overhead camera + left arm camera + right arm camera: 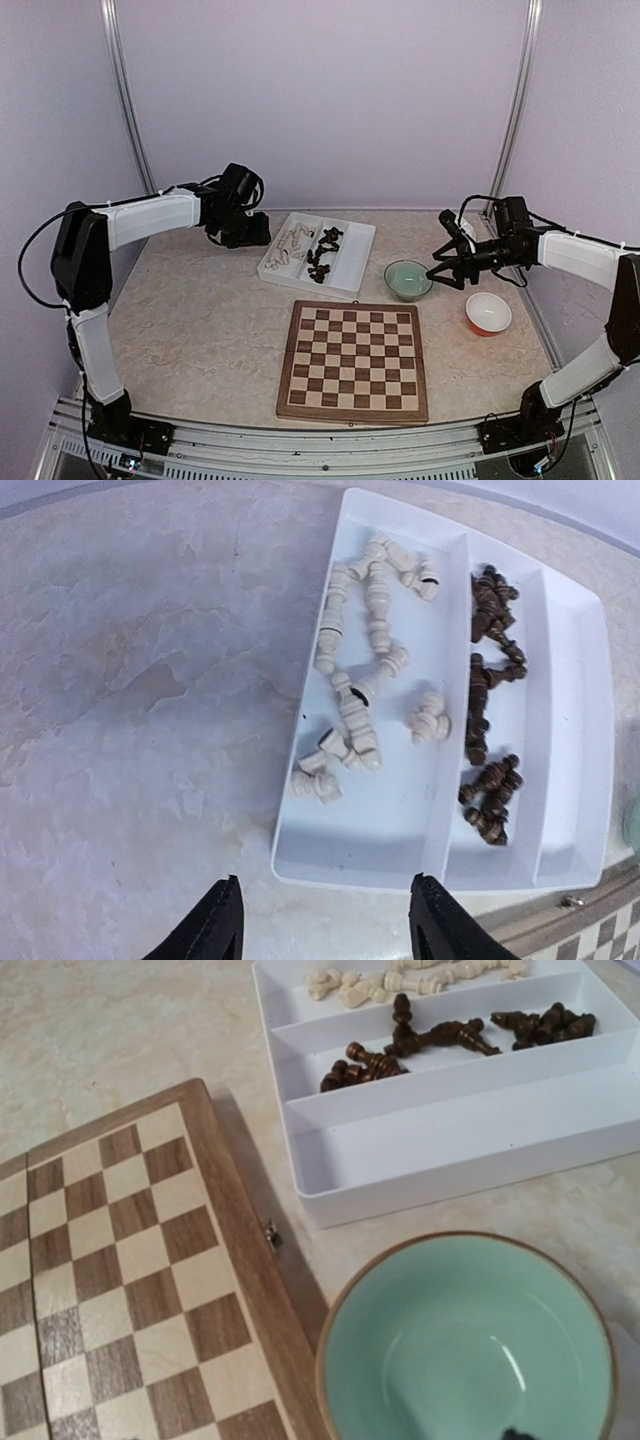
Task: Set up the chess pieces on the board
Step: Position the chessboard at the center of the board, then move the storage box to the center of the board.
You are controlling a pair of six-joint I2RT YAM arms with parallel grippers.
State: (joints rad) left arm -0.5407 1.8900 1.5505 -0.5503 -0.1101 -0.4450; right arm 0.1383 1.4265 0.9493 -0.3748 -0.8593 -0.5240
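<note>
The board (352,360) lies bare near the table's front, with no pieces on it. The chess pieces lie tipped over in a white divided tray (350,262): cream ones (360,700) in one compartment, dark ones (490,730) in the one beside it. My left gripper (325,925) hovers just off the tray's near end, open, with nothing between its fingers. My right gripper (445,250) hangs just to the right of the green bowl (470,1350), its fingers spread and empty. In the right wrist view the board's corner (110,1260) and the dark pieces (440,1035) show.
The tray's third compartment (460,1120) holds nothing. A green bowl (408,279) stands between the tray and the board's far right corner. A red bowl with a white inside (488,313) sits to the right of the board. Pale walls close in the table.
</note>
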